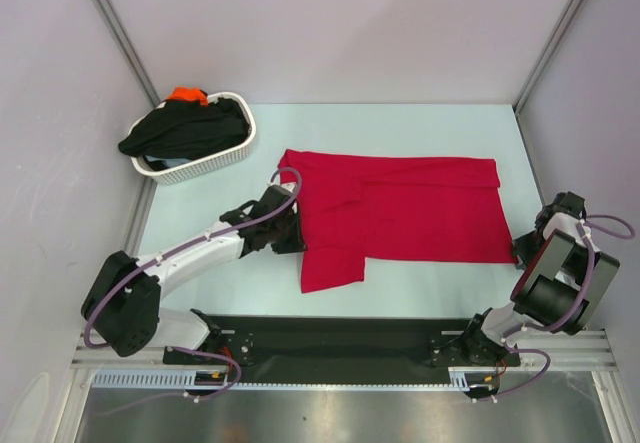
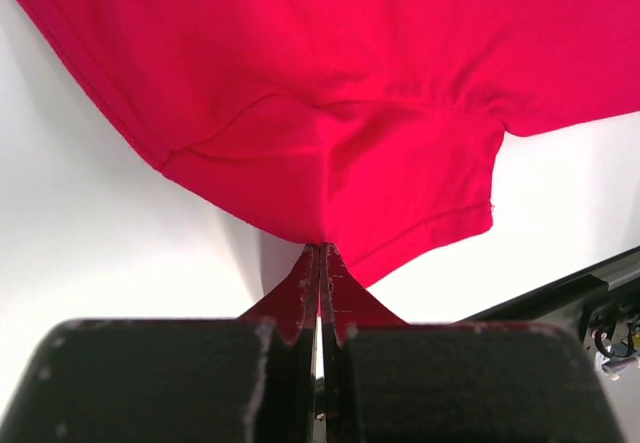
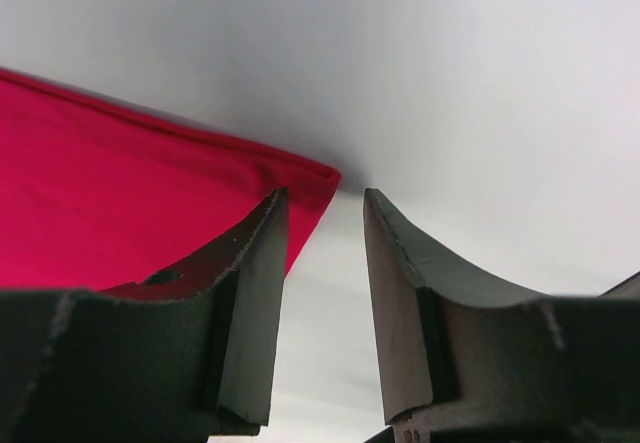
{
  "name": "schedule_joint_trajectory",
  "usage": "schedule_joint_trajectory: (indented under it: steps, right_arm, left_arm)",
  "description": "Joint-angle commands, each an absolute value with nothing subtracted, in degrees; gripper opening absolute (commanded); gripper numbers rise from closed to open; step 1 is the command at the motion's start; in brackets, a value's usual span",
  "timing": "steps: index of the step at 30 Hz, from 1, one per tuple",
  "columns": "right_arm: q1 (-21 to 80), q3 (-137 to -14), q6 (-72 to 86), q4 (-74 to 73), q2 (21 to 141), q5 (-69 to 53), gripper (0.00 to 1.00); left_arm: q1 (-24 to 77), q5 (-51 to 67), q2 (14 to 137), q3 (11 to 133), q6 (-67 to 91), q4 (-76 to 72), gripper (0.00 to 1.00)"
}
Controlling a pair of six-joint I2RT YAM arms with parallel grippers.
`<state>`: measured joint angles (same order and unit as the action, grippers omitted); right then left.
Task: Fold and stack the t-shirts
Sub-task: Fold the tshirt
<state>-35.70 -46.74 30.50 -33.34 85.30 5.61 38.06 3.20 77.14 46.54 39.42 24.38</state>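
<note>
The red t-shirt [image 1: 400, 208] is seen spread flat on the bench [image 1: 420, 293], partly folded, with one sleeve flap lying toward the near edge; its left edge is pinched by the left hand [image 1: 290, 225], whose jaws are pressed together on a small bunch of red cloth, as shown in the left wrist view [image 2: 320, 263]; folds are drawn in the fabric toward that grip. The right hand [image 1: 527, 247] is placed low at the shirt's near right corner; its fingers [image 3: 255, 283] are held apart, with red cloth reaching between them, and the red corner is seen just beyond the left fingertip; no cloth is gripped there. A black t-shirt [image 1: 185, 128] and an orange t-shirt [image 1: 187, 94] are heaped in the white basket [image 1: 205, 166] at the far left.
</note>
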Motion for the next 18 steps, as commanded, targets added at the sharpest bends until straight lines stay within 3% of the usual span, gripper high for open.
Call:
schedule_joint_trajectory:
  steps: [1,4,8,9,11,18]
  right_arm:
    - [-35.25,-46.06,31.90,-31.82,86.48,7.29,0.41]
    - [-35.33,-46.05,31.82,-31.64,88.24,7.82,0.40]
    - [-35.33,-46.05,31.38,-31.47,89.30,8.26,0.19]
    - [-35.25,-46.23,31.20,-31.81,89.38,8.61,0.09]
    - [-34.37,-46.67,31.11,-32.78,89.47,9.49,0.01]
    - [-29.90,-49.39,30.32,-36.99,86.93,13.26,0.00]
  left_arm:
    - [37.62,4.22,75.15,45.79,39.20,21.45,0.00]
    - [37.44,3.69,74.36,45.53,39.29,21.36,0.00]
    - [36.74,2.99,72.34,44.92,39.29,21.27,0.00]
    - [36.65,2.81,71.90,44.74,39.29,21.18,0.00]
    - [36.48,2.72,70.93,44.21,39.03,21.18,0.00]
    - [36.39,2.64,69.96,43.42,39.64,20.39,0.00]
